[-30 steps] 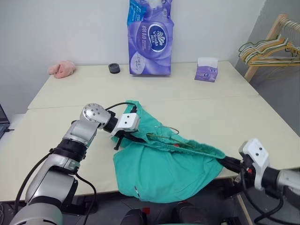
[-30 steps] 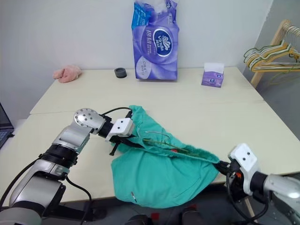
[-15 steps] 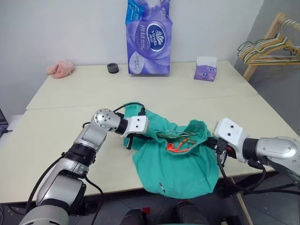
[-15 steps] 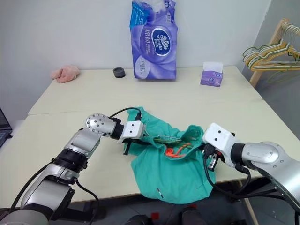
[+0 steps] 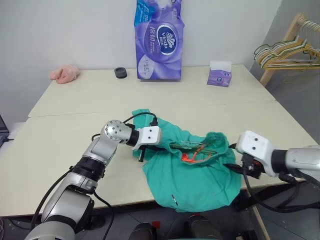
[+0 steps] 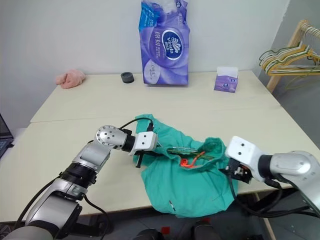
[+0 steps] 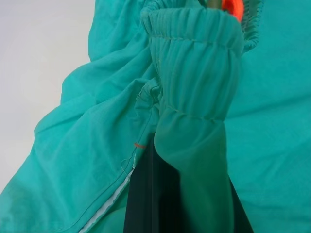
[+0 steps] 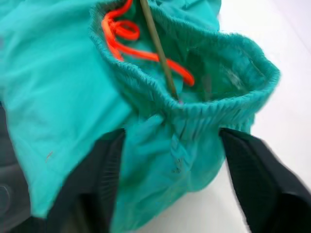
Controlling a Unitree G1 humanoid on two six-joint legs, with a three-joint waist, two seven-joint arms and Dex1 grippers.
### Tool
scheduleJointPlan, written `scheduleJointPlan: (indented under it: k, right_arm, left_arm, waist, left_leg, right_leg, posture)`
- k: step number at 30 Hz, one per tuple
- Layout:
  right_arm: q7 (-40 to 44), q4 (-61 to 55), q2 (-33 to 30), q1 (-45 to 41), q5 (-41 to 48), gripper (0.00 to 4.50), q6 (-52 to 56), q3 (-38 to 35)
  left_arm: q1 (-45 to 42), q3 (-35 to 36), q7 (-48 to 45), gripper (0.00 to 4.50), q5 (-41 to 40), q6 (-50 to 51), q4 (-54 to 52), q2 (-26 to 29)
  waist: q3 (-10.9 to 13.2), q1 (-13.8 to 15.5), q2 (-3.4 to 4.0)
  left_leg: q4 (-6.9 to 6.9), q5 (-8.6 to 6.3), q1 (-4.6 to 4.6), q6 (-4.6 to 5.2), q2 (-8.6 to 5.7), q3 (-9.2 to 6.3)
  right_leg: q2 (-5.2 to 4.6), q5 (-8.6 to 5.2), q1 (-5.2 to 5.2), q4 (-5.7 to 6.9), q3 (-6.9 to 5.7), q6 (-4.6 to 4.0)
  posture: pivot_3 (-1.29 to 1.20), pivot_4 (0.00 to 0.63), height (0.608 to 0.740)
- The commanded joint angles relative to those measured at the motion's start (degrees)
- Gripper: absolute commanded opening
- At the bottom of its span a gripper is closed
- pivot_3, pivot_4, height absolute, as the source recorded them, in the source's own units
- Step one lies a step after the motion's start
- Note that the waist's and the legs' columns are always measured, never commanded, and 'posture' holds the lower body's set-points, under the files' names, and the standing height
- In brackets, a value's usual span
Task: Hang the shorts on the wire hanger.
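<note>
"Vinda" on purple tissue pack [image 5: 159, 40]

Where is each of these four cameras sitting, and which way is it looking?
Left and right eye views: on the head, looking forward and down at the table; both arms show.
Left wrist view: on the left arm, looking along the left gripper, shut on the shorts.
Right wrist view: on the right arm, looking between the open right gripper fingers at the waistband and wire hanger.
All share the shorts.
</note>
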Motion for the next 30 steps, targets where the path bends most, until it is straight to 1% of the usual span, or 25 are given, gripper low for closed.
scheduleJointPlan:
  k: [1, 3, 5, 11, 14, 19, 22, 23, 30]
  right_arm:
    - [0.6, -0.3, 0.8, 3.6, 1.3, 4.45, 2.1, -5.4]
    - [-0.2, 1.0, 2.6, 5.7, 1.5, 4.45, 2.9, -6.2]
    - [-1.0, 2.0, 4.2, 6.0, 1.2, 4.45, 2.9, -5.9]
    - [-3.2, 8.4, 9.5, -0.5, -2.2, 4.45, 1.0, 3.7]
    - [-2.4, 13.0, 10.7, -5.7, -5.9, 4.45, -1.5, 11.2]
    - [-0.4, 19.8, 12.4, -12.2, -10.2, 4.45, -4.5, 18.4]
    - [2.9, 22.1, 11.2, -13.9, -11.7, 3.85, -6.2, 20.8]
    - [3.7, 22.4, 10.8, -14.2, -12.1, 3.54, -6.8, 21.3]
    - [5.4, 22.6, 10.7, -14.8, -15.0, 1.08, -9.1, 21.8]
  left_arm:
    - [-0.7, 0.6, 0.5, 0.00, -0.2, -0.3, -1.6, -0.1]
    - [-0.7, 0.6, 0.4, 0.00, -0.2, -0.4, -1.5, -0.2]
    - [-0.8, 0.5, 0.3, 0.00, -0.1, -0.5, -1.4, -0.2]
    - [-1.0, 0.3, -0.3, 0.00, -0.1, -0.7, -1.2, -0.2]
    - [-1.1, 0.3, -0.4, 0.00, -0.2, -0.8, -1.0, -0.3]
    - [-1.2, 0.4, -0.7, 0.00, -0.4, -0.8, -1.2, -0.2]
    - [-1.2, 1.0, -0.8, 0.00, -0.8, -0.8, -1.1, 0.1]
    - [-1.1, 1.1, -0.8, 0.00, -0.9, -0.7, -1.2, 0.2]
    - [-0.5, 2.7, -0.8, 0.00, -3.6, 2.1, -2.0, -0.4]
  waist:
    - [0.0, 0.0, 0.00]
    - [0.0, -0.1, 0.00]
    - [0.0, -0.1, 0.03]
    - [-0.1, -0.2, 0.10]
    - [-0.1, -0.4, 0.12]
    - [-0.1, -0.5, 0.14]
    - [-0.1, -0.5, 0.15]
    - [-0.1, -0.5, 0.16]
    - [-0.1, -0.5, 0.18]
  left_leg:
    - [0.00, 0.00, 0.00, 0.00, 0.00, 0.01]
    - [0.01, 0.00, 0.02, 0.00, 0.00, 0.02]
    - [0.01, 0.00, 0.02, 0.00, 0.00, 0.02]
    - [0.01, 0.00, 0.04, 0.00, -0.01, 0.04]
    - [0.01, 0.00, 0.04, 0.00, -0.01, 0.04]
    - [0.01, 0.00, 0.03, 0.00, -0.03, 0.02]
    - [0.02, 0.00, 0.02, 0.00, -0.03, 0.01]
    - [0.02, 0.00, 0.02, 0.00, -0.03, 0.02]
    - [0.02, 0.00, 0.03, 0.00, -0.03, 0.00]
  right_leg:
    - [0.00, 0.00, 0.01, 0.01, 0.01, 0.00]
    - [0.00, 0.00, 0.02, 0.02, 0.01, 0.00]
    - [0.00, 0.00, 0.02, 0.03, 0.02, 0.01]
    - [0.01, 0.00, 0.00, 0.04, 0.03, 0.00]
    - [0.01, 0.00, 0.00, 0.04, 0.03, 0.00]
    - [0.00, 0.00, 0.00, 0.03, 0.02, 0.00]
    - [-0.01, 0.01, -0.01, 0.03, 0.02, 0.00]
    - [-0.01, 0.01, -0.02, 0.04, 0.02, 0.00]
    - [-0.01, 0.01, -0.02, 0.05, 0.02, 0.00]
  posture:
    - [-0.24, 0.060, 0.740]
    - [-0.24, 0.058, 0.740]
    - [-0.24, 0.057, 0.740]
    - [-0.24, 0.054, 0.740]
    - [-0.24, 0.051, 0.740]
    - [-0.23, 0.051, 0.740]
    - [-0.22, 0.051, 0.740]
    - [-0.22, 0.051, 0.740]
    - [-0.22, 0.051, 0.740]
